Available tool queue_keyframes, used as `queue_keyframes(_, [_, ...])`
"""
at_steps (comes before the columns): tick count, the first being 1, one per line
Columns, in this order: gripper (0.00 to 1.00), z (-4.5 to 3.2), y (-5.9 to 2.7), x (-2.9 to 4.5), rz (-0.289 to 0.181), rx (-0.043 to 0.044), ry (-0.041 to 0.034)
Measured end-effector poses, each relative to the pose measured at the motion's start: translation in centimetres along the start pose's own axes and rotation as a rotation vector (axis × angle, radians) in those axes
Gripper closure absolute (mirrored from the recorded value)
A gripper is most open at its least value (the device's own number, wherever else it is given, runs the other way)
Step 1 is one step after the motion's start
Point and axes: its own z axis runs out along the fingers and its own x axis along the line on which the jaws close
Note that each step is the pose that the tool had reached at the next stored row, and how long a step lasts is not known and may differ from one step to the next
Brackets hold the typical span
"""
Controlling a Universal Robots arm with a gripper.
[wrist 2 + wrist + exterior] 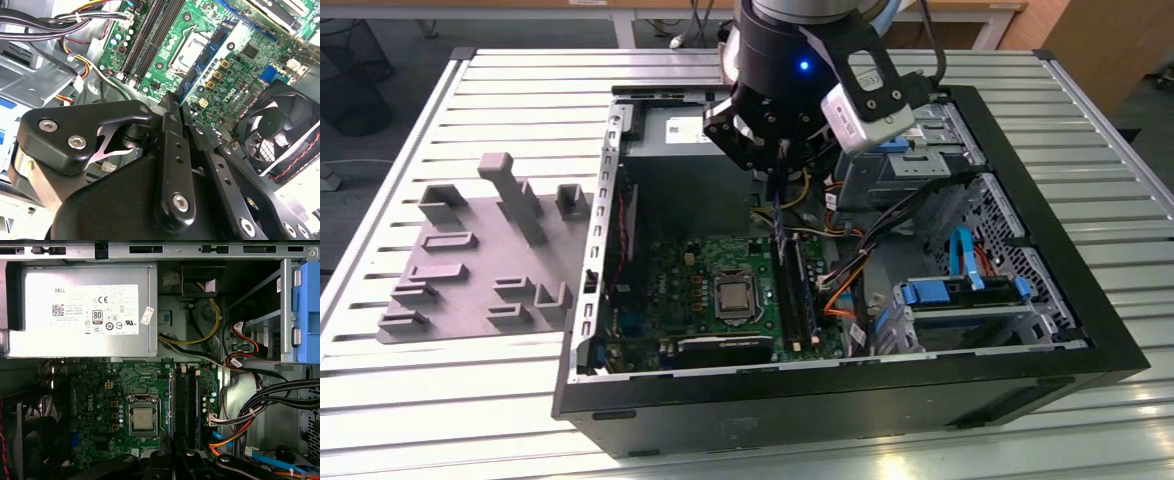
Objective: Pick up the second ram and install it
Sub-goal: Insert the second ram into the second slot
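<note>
Lab: slatted workbench (480, 330), open PC case (1067, 330)

An open black computer case (854, 400) is lying on its side on the slatted metal bench (494, 400), showing its green motherboard (707, 290) with the processor in its socket (736, 297) in the middle. A silver power supply (80, 310) is sitting at the far end of the case, and orange and black cables (854, 270) are trailing beside blue drive brackets (961, 292). A grey holder plate (480, 260) is resting on the bench at the exterior view's left. A black fan (277, 132) is showing in the second wrist view.
</note>
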Motion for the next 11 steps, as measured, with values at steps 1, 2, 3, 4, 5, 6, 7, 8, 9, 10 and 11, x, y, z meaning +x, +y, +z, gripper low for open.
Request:
queue_keyframes(1, [0.86,0.01,0.0,0.0,0.0,0.0,0.0])
queue_keyframes(2, [0.86,0.01,0.0,0.0,0.0,-0.0002,0.0])
queue_keyframes(3, [0.86,0.01,0.0,0.0,0.0,-0.0006,-0.0001])
queue_keyframes(4, [0.86,0.01,0.0,0.0,0.0,-0.0006,0.0])
queue_keyframes(5, [0.86,0.01,0.0,0.0,0.0,-0.0007,0.0])
queue_keyframes(6, [0.86,0.01,0.0,0.0,0.0,-0.0007,0.0])
queue_keyframes(7, [0.86,0.01,-0.05,-0.01,0.0,-0.0008,0.0])
queue_keyframes(8, [0.86,0.02,-0.12,-0.01,-0.001,-0.0007,0.0])
queue_keyframes(9, [0.86,0.11,-0.19,-0.01,-0.001,-0.0006,0.0])
queue_keyframes(10, [0.86,0.28,-0.24,-0.01,-0.003,-0.0008,0.0002])
queue_keyframes(11, [0.86,0.46,-0.27,0.0,-0.005,-0.0007,0.0006])
